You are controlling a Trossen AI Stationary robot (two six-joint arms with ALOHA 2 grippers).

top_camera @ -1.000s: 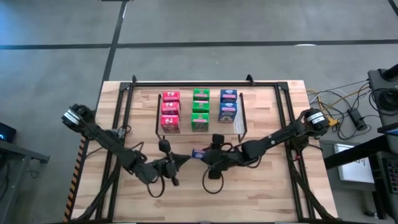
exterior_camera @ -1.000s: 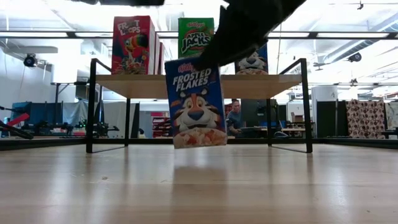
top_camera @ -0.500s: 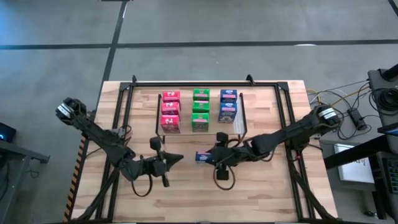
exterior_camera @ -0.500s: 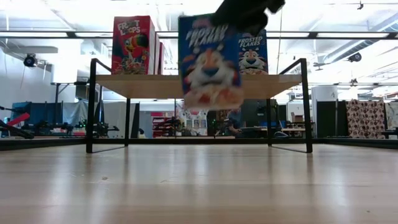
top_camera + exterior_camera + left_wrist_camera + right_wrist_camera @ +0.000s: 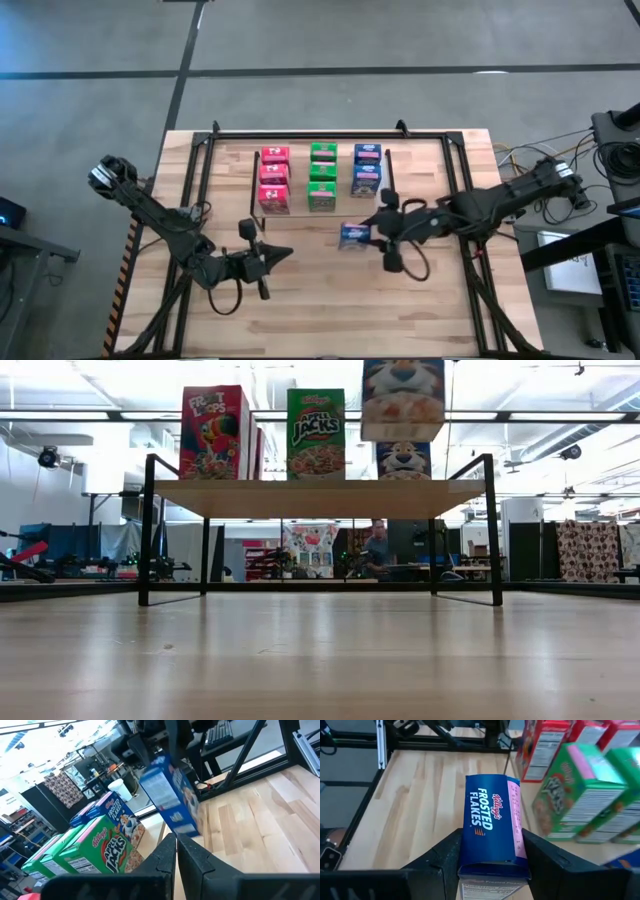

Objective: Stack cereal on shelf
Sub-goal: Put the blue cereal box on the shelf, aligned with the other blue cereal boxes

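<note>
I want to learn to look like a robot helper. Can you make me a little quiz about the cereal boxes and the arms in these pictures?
1. True or false: the right end effector grips a blue cereal box.
2. How many boxes stand on the shelf? A) six B) eight C) nine
3. Fill in: the left end effector is ____ and holds nothing.

Key:
1. True. The box hangs in the air at the front of the shelf's blue row.
2. B: three red, three green, two blue.
3. Shut. It waits over the table, in front of the shelf.
</note>
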